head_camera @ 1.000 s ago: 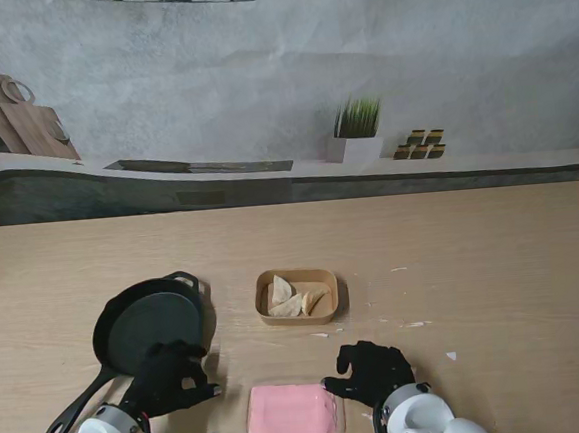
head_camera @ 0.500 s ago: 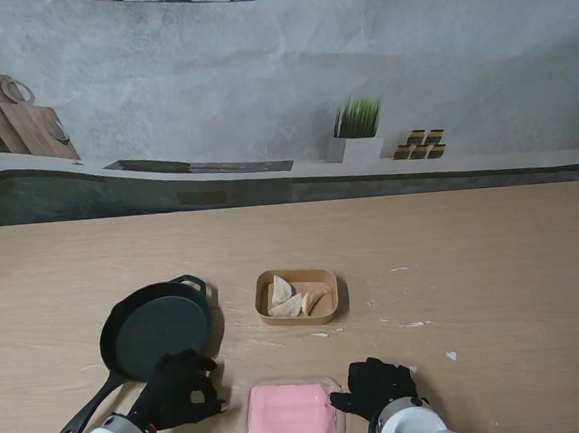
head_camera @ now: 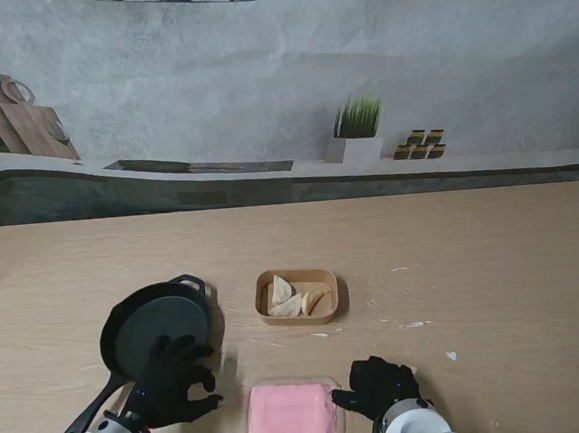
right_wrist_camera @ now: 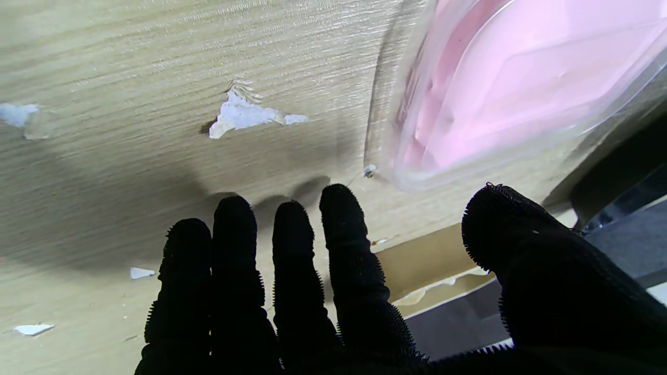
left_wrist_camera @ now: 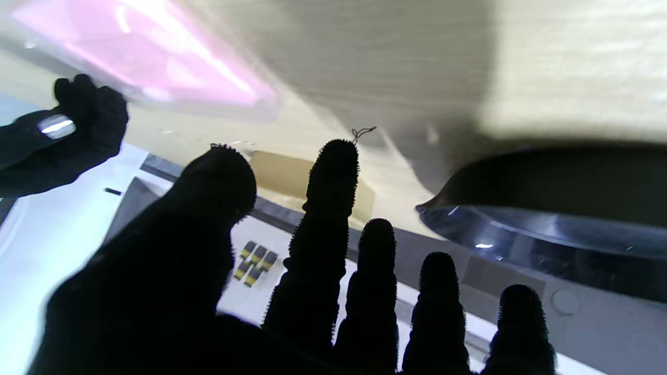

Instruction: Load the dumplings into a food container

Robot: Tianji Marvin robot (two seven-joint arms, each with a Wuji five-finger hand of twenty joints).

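Wood table (head_camera: pixel 494 261), 3 pale dumplings (head_camera: pixel 296 299) in tan container (head_camera: pixel 298 317), pink-lined tray (head_camera: pixel 294 413)

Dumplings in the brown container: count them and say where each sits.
3 that I can make out, all inside the brown container: one dumpling at its far left, one nearer to me, one on the right. Others may be hidden underneath.

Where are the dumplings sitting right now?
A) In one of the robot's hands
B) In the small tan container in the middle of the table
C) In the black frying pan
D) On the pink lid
B: the dumplings lie inside the tan container, while the black pan holds nothing and both hands are open.
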